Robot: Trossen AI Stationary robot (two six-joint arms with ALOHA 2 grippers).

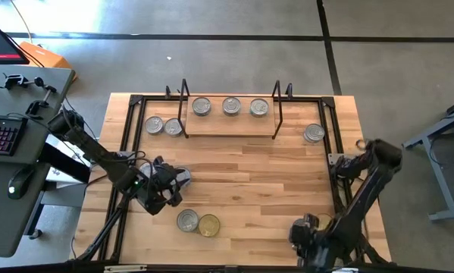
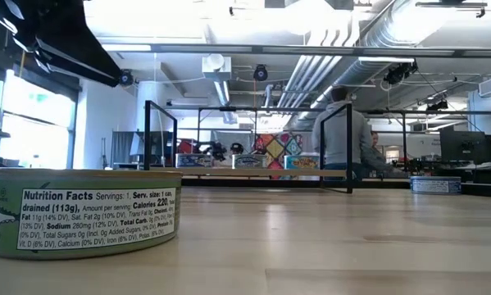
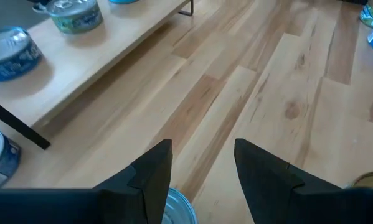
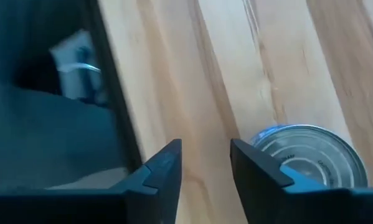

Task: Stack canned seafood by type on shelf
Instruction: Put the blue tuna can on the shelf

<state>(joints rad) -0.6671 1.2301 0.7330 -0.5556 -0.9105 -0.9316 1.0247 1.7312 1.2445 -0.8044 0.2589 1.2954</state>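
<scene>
Three tins (image 1: 231, 106) stand in a row on the shelf (image 1: 230, 125) at the table's far side. Two more tins (image 1: 163, 126) sit on the table left of it, and one tin (image 1: 314, 133) sits to its right. Near the front edge a silver-lidded tin (image 1: 187, 221) and a gold-lidded tin (image 1: 209, 225) lie side by side. My left gripper (image 1: 178, 182) hovers open just beyond them, with a tin below its fingers (image 3: 202, 168). My right gripper (image 1: 301, 232) is open at the near right, above the table (image 4: 205, 165). A silver-lidded tin (image 4: 307, 155) sits beside one of its fingers.
Black wire frames (image 1: 183, 106) (image 1: 277, 106) rise at both ends of the shelf. A black bar (image 1: 334, 182) runs along the table's right side, close to my right arm. The middle of the table (image 1: 249, 174) is bare wood. A person (image 2: 343, 135) is in the room behind.
</scene>
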